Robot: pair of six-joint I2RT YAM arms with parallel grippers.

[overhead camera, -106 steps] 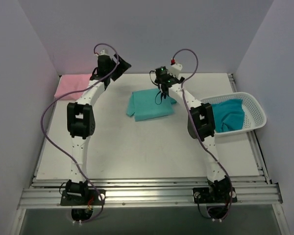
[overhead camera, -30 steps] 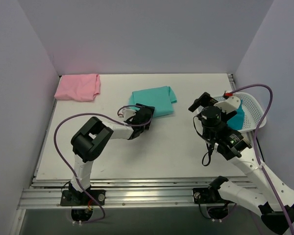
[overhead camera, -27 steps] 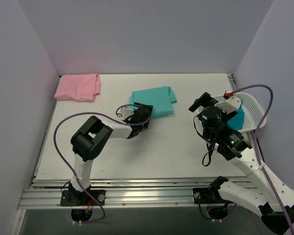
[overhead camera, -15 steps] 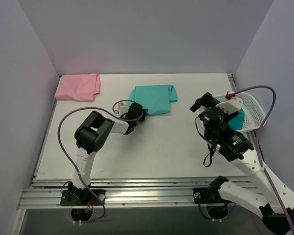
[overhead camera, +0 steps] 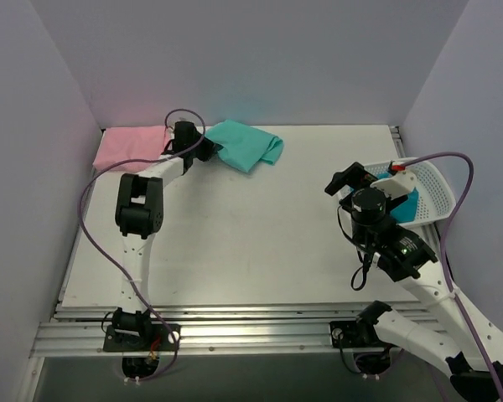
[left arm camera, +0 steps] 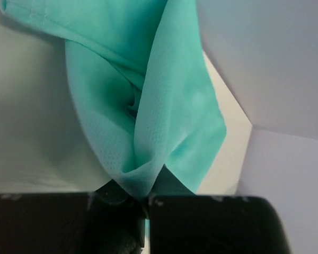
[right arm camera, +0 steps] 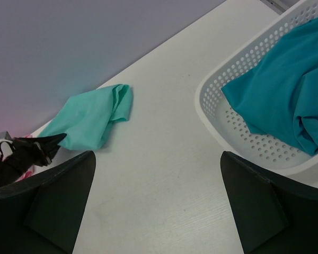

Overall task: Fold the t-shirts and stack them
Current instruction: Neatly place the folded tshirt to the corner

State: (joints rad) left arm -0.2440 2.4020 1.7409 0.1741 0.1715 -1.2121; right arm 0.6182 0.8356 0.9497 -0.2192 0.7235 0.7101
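The left gripper point(overhead camera: 206, 146) pinched the mint-green t-shirt point(overhead camera: 248, 144), seemingly lifted, beside the pink t-shirt point(overhead camera: 129, 145); the right gripper point(overhead camera: 345, 178) stood wide apart.

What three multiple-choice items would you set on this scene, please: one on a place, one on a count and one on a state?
1. Where does the dark teal shirt lie? A on the bare table; B against the back wall; C in the white basket.
2. How many shirts are in view? A three; B two; C four.
3. How is the left pincer? A open; B shut on the mint shirt; C shut on nothing.
Answers: C, it is bunched inside the basket; A, the pink shirt, the mint one and the teal one; B, the wrist view shows the cloth pinched between the fingers.
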